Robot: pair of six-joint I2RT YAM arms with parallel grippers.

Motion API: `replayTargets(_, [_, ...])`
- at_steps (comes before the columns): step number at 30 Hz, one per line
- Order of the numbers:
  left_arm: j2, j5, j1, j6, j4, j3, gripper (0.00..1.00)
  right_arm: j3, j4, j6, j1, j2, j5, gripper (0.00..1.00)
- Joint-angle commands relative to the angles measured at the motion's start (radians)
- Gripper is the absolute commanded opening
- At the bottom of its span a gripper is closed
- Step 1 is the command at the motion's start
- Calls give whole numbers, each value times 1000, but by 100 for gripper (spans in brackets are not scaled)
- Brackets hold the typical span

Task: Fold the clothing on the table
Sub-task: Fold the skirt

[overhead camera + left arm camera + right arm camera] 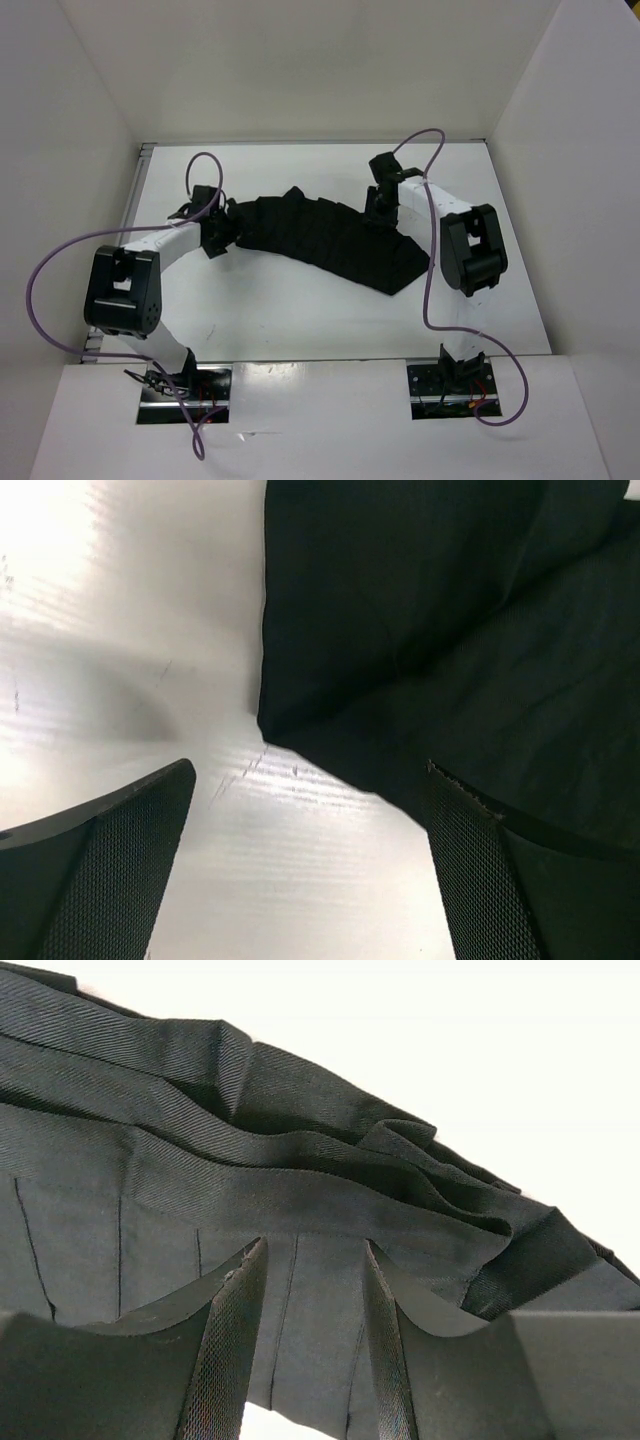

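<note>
The clothing point(320, 235) lies in a shallow arc across the middle of the desk point(300, 320), its left end at the left gripper point(308, 770) and its right end reaching past the right gripper point(310, 1250). It looks light, limp and thin: a black woven fabric with a fine diagonal rib, stacked in soft pleat-like ridges that sag and ripple rather than hold a shape. It probably drags and bunches if pulled from 1 point, and the smooth desk likely lets it slide, so a fold is best made by lifting 2 corners of the same edge together. The thicker banded edge in the right wrist view seems the firmest place to pinch; the pointed corner in the left wrist view is another good hold. The left gripper is spread wide and holds nothing, 1 finger over bare desk and the other over the cloth's edge. The right gripper's fingers stand partly apart with fabric between them; I cannot tell whether they clamp it. No brand, label or writing can be read; only plain stitch lines show.
</note>
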Motion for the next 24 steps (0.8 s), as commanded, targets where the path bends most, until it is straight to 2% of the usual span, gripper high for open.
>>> replayTargets(1, [46, 71, 40, 35, 75, 34, 100, 7, -1, -17, 3, -63, 10, 48])
replayTargets(10, [173, 322, 61, 73, 222, 14, 100, -3, -1, -17, 3, -63, 10, 48])
replayTargets(14, [224, 434, 61, 95, 264, 14, 96, -12, -1, -17, 3, -63, -1, 48])
replayTargets(16, [233, 464, 52, 121, 264, 23, 91, -12, -1, -17, 3, -63, 9, 48])
replayTargets(18, [233, 498, 43, 133, 264, 32, 84, -12, -1, -17, 3, -44, 10, 48])
replayTargets(19, [242, 507, 34, 133, 264, 32, 73, -3, -1, -17, 3, -43, 10, 48])
replayTargets(22, [271, 553, 23, 144, 264, 43, 57, -3, -1, -17, 3, -34, 10, 48])
replayTargets(23, [291, 565, 23, 144, 264, 43, 46, 6, -1, -17, 3, -34, 10, 48])
replayTargets(24, [302, 591, 14, 144, 264, 43, 39, 7, -1, -17, 3, -34, 10, 48])
